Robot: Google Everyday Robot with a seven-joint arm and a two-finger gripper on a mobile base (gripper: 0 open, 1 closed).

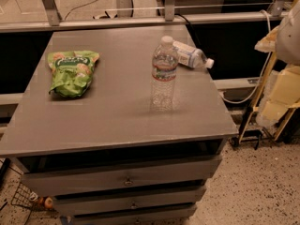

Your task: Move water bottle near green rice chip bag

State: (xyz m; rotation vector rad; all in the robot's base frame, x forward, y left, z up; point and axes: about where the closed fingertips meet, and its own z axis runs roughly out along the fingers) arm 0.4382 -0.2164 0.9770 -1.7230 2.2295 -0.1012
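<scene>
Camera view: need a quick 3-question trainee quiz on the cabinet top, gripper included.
1. True or false: the gripper is shut on the water bottle.
2. Seen in the camera view, where does the green rice chip bag lie relative to the water bottle? A: to its left, apart from it. B: to its right, touching it. C: under it.
3. Fill in: the bottle with the white-blue label lies on its ____ near the back right of the grey cabinet top.

Key
1. False: the gripper is open at the right edge of the view; the water bottle stands upright alone.
2. A
3. side
</scene>
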